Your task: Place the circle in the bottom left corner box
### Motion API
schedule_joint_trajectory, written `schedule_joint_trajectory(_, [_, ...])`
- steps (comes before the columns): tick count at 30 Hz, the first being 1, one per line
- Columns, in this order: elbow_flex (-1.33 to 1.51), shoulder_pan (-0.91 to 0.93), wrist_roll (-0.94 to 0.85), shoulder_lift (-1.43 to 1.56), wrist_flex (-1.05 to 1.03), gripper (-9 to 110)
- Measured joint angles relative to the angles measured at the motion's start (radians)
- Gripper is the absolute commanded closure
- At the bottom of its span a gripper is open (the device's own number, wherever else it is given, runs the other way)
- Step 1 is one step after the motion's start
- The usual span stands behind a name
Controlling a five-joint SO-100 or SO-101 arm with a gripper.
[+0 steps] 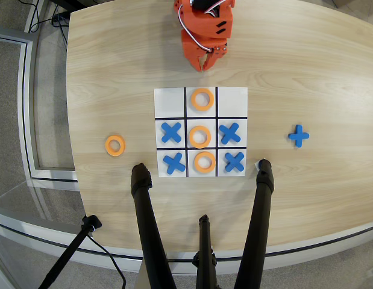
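In the overhead view the white 3x3 board (200,115) lies mid-table. Orange rings sit in its top middle (202,99), centre (199,136) and bottom middle (204,162) cells. A fourth orange ring (114,145) lies loose on the table left of the board. Blue X pieces fill the middle left, middle right and both lower corner cells, so the bottom left cell (173,163) as this view shows it holds an X. The top left (170,101) and top right (232,101) corner cells are bare. My orange gripper (205,65) hangs above the table beyond the board's top edge, jaws together and empty.
A spare blue X (299,136) lies on the table right of the board. Three black tripod legs (144,223) (259,211) (203,247) rise across the table's near edge below the board. The wooden table (114,72) has a curved front edge.
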State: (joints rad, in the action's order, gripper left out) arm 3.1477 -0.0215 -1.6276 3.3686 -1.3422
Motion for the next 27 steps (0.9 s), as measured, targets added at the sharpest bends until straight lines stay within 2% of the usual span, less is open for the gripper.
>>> schedule_joint_trajectory(27, [0.0, -0.025, 0.009, -0.032, 0.003, 101])
